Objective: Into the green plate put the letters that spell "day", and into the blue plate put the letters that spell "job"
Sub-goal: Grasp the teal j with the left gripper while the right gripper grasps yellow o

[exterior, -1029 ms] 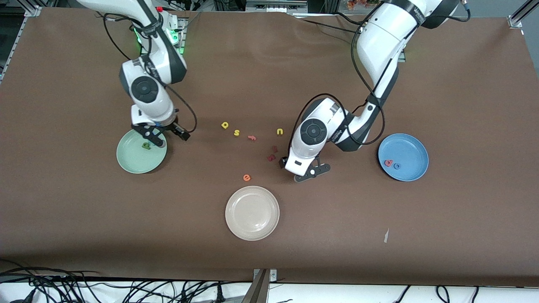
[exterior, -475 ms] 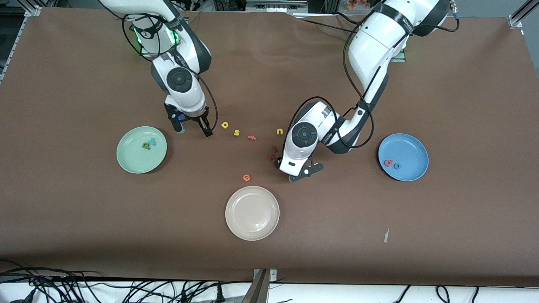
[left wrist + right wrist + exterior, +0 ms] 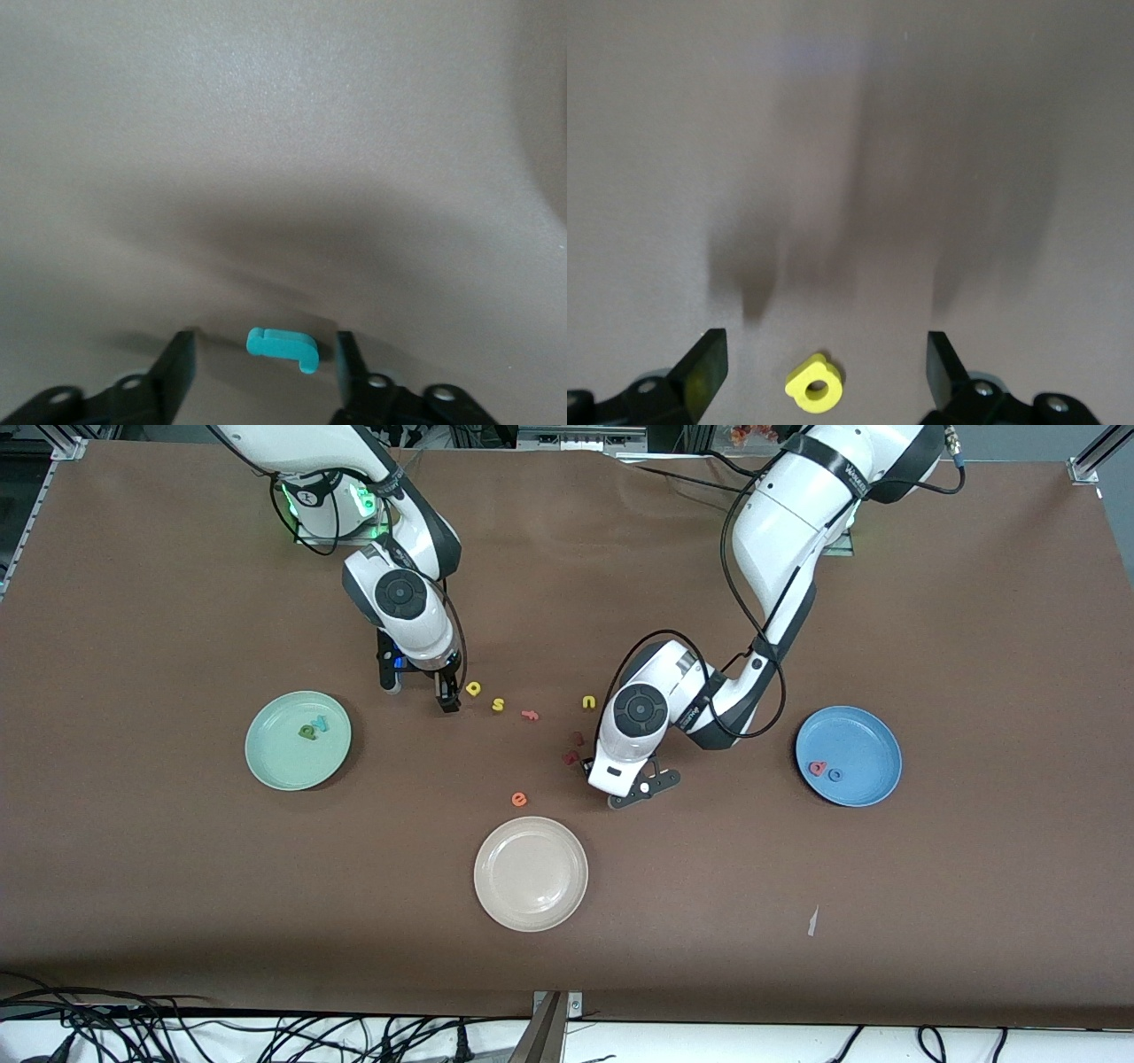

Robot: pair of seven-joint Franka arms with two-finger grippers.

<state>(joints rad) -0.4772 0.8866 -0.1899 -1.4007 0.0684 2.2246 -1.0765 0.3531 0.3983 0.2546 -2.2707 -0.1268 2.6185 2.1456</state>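
Observation:
The teal j (image 3: pixel 282 345) lies flat on the table between the fingers of my left gripper (image 3: pixel 265 336), which is open with a small gap on each side of the letter. In the front view that gripper (image 3: pixel 640 790) is low over the table and hides the j. My right gripper (image 3: pixel 419 693) is wide open, and in its wrist view (image 3: pixel 825 341) the yellow a (image 3: pixel 815 383) lies between the fingers, untouched. The green plate (image 3: pixel 288 766) holds the green d (image 3: pixel 307 732) and light blue y (image 3: pixel 322 724). The blue plate (image 3: pixel 864 740) holds the pinkish-red b (image 3: pixel 817 768) and blue o (image 3: pixel 834 775).
Beside the yellow a (image 3: pixel 474 688), a yellow s (image 3: pixel 498 705), a reddish f (image 3: pixel 530 715) and a yellow u (image 3: pixel 588 702) lie in a row. Two dark red letters (image 3: pixel 573 748) sit by the left hand. An orange e (image 3: pixel 519 799) lies by the cream plate (image 3: pixel 531 873).
My right gripper left the green plate, where the y now lies beside the d, and came over the yellow a. My left gripper's fingers have narrowed around the j.

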